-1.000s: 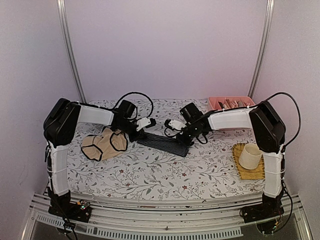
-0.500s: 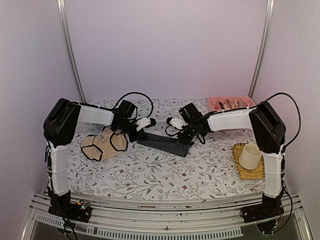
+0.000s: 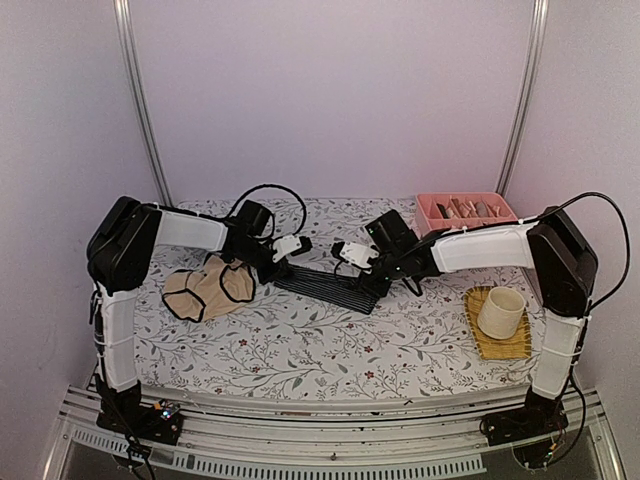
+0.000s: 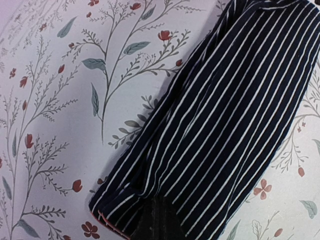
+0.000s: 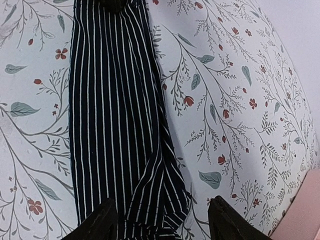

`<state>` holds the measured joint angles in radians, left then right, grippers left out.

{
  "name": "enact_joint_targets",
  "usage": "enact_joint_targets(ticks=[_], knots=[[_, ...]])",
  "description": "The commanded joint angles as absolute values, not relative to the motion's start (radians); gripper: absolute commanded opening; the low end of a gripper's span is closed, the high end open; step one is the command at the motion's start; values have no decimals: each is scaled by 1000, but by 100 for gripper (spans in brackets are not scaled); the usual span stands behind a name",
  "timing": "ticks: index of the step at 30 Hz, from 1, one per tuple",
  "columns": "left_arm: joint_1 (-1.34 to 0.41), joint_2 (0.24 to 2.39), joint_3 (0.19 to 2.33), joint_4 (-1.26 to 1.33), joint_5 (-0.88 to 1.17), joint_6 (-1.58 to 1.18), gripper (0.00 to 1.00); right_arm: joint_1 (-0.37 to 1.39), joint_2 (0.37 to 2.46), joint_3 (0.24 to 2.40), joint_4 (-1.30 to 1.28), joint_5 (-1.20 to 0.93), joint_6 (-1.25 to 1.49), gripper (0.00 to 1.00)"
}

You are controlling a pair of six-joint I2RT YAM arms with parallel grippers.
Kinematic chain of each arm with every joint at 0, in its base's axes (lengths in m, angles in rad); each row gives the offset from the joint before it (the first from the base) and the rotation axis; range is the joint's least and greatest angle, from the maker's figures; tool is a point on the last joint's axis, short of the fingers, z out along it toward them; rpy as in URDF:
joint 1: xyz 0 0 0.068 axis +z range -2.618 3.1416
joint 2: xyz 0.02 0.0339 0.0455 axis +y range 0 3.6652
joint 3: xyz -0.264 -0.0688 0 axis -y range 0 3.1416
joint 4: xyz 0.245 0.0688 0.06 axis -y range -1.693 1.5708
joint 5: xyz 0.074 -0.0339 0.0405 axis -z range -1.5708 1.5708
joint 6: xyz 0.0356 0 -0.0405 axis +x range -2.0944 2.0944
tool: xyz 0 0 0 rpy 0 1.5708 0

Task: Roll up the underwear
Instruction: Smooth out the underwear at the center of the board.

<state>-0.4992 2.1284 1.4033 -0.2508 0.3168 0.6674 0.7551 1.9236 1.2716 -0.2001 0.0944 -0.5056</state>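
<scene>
two grippers attended the navy striped briefs (image 3: 330, 288), laid as a flat strip on the table (image 3: 300, 350). left gripper (image 4: 156, 222) was pinched on one end; right gripper (image 5: 165, 225) was parted astride the other. advised: roll tightly, edges aligned.

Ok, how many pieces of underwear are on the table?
2. The navy striped briefs lie as a long strip at centre; the beige black-edged briefs lie to their left. No others show.

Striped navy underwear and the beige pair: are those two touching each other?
Apart. The top view shows bare flowered tablecloth between the navy underwear and the beige pair.
</scene>
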Motion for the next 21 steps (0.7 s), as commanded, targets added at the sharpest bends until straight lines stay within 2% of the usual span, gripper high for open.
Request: enact_joint_targets(ticks=[1, 7, 21], knots=[[-494, 2114, 1387, -258, 307, 663, 0, 772, 1933, 1268, -208, 140, -535, 66], [-492, 2111, 1384, -260, 314, 666, 0, 785, 1966, 1265, -197, 241, -556, 69], [-492, 2111, 1383, -261, 315, 666, 0, 786, 2018, 1284, -196, 317, -560, 72]])
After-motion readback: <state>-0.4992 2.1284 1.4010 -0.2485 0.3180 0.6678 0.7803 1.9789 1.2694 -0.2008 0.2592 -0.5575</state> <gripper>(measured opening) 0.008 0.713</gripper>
